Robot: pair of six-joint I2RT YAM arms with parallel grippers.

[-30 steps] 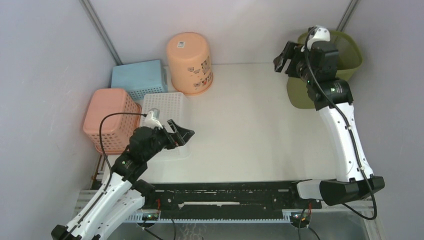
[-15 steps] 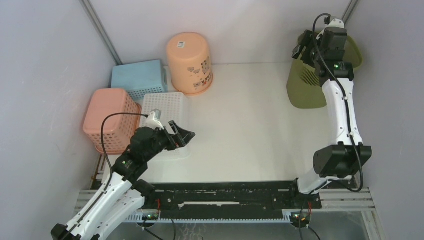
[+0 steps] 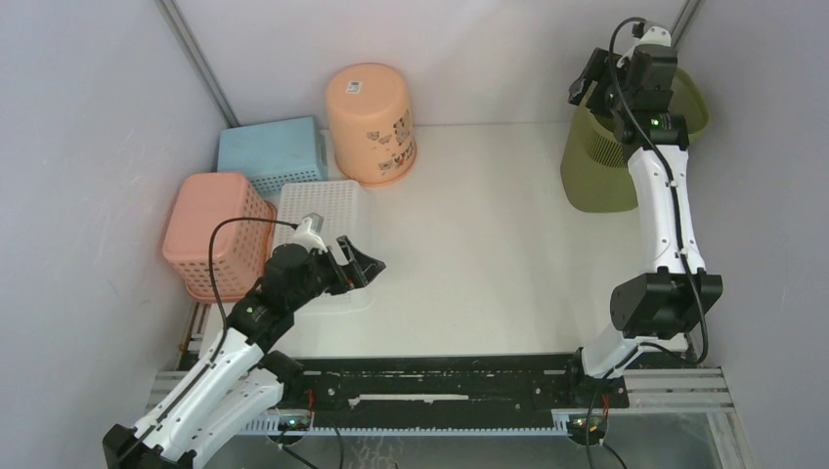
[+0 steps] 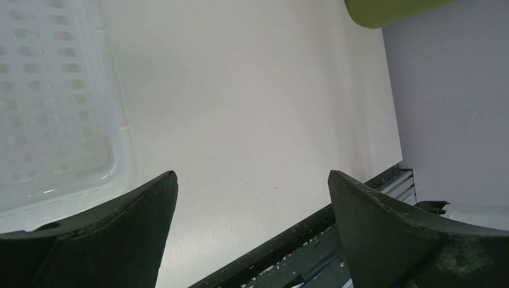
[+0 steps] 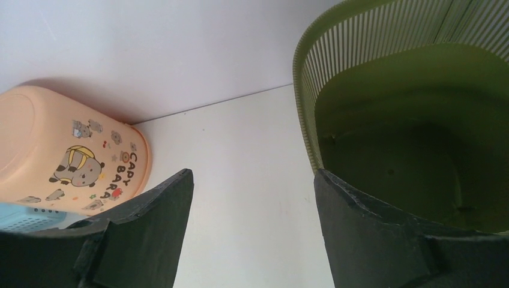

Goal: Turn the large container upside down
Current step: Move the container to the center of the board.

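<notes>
The large container is an olive-green bin with a slatted upper band, standing mouth-up in the far right corner. In the right wrist view its rim and dark inside fill the right side. My right gripper hovers open over the bin's left rim. Seen from the wrist, the right gripper has one finger over the bin's mouth and the other outside over the table, gripping nothing. My left gripper hangs open and empty over the table's near left; below the left gripper is the white tray's right edge.
An upturned peach bucket with cartoon print stands at the back. Left of it sit a blue basket, a salmon basket and a white perforated tray. Walls stand close behind and to the right of the bin.
The right arm swung from left of the bin to above its left rim, then nearly held still. The left arm crept slightly right.
</notes>
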